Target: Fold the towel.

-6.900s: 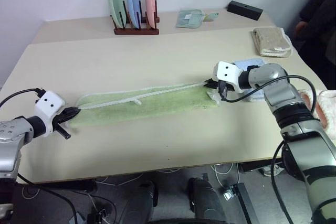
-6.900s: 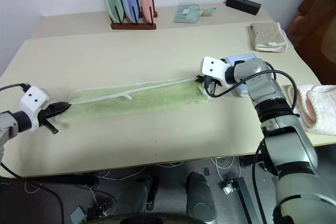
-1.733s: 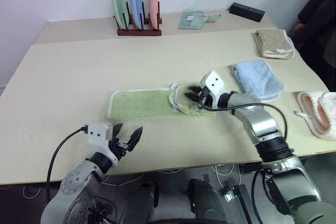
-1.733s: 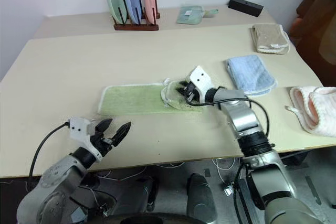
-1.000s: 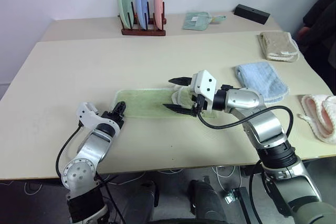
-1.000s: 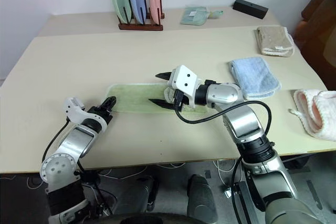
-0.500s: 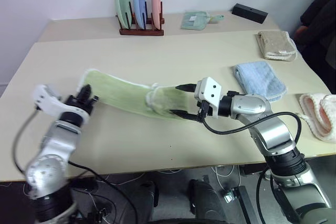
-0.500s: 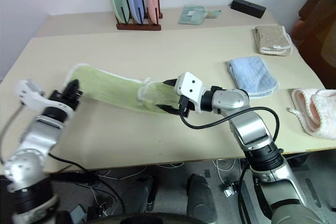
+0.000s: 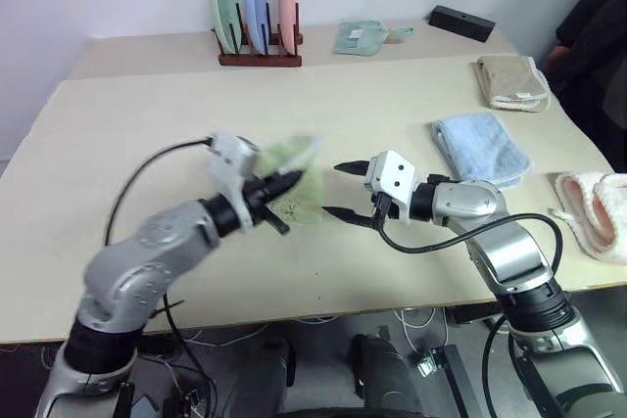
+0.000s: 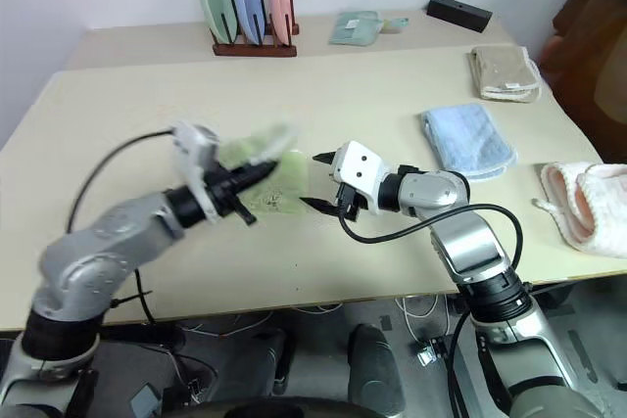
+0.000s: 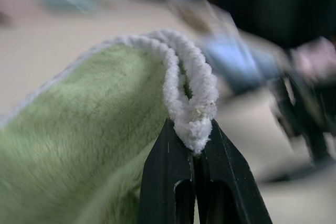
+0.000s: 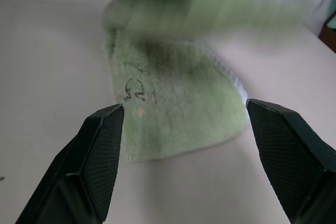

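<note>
The towel (image 9: pixel 295 186) is light green terry with white edging and sits bunched at mid-table. Part of it lies flat on the table (image 12: pixel 173 111), and one end is lifted over it. My left gripper (image 9: pixel 285 182) is shut on that lifted end, and in the left wrist view my left gripper (image 11: pixel 190 132) pinches the doubled white edging (image 11: pixel 189 90). My right gripper (image 9: pixel 335 189) hovers open just to the right of the towel, its two fingers (image 12: pixel 102 153) spread wide with nothing between them.
A rack of plates (image 9: pixel 257 17) stands at the back. A small green dustpan (image 9: pixel 361 36) and a black box (image 9: pixel 460 23) lie behind. A folded blue towel (image 9: pixel 482 149), a beige one (image 9: pixel 509 80) and a pink-white cloth (image 9: pixel 598 212) lie to the right.
My left gripper has swung to the right with the towel's end, carrying it over the rest of the cloth toward my right gripper. The right gripper has opened and moved less.
</note>
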